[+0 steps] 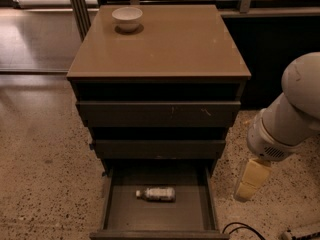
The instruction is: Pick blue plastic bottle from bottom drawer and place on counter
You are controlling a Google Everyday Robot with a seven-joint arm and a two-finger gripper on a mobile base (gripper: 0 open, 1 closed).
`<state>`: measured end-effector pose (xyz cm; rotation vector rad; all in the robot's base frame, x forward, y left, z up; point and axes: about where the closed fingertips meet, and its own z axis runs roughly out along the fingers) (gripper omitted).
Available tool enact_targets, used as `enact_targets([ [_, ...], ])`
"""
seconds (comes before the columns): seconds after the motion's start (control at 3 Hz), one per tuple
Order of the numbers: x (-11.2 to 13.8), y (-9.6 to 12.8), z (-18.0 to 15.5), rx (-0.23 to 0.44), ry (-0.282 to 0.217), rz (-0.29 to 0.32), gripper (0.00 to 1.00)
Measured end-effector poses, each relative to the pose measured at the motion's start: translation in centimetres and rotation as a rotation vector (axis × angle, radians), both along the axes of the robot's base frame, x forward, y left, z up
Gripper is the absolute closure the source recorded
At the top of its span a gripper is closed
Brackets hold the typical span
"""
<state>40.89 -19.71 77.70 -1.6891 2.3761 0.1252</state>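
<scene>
The blue plastic bottle [156,193] looks clear, with a white cap and a white label. It lies on its side in the middle of the open bottom drawer [114,209], cap to the left. The tan counter [165,44] tops the cabinet above it. My gripper [250,184] hangs from the white arm to the right of the cabinet. It is outside the drawer, at about the drawer's height, and holds nothing that I can see.
A white bowl [127,18] stands at the counter's back left. The two upper drawers [157,115] are slightly pulled out. A black cable [240,228] lies on the speckled floor at the front right. Dark railing runs behind the cabinet.
</scene>
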Motion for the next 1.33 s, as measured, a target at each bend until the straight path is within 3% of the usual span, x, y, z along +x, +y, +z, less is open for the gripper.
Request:
enact_targets([
  [0.33,0.0,1.1,-3.8,0.074,0.054,0.004,0.0],
  [0.67,-0.3,1.6,-7.4,0.106,0.096,0.002,0.0],
  [1.0,-1.6,1.3,-13.9,0.122,0.108,0.013,0.0],
  [1.33,-1.6,1.3,-13.9,0.122,0.108,0.013,0.0],
])
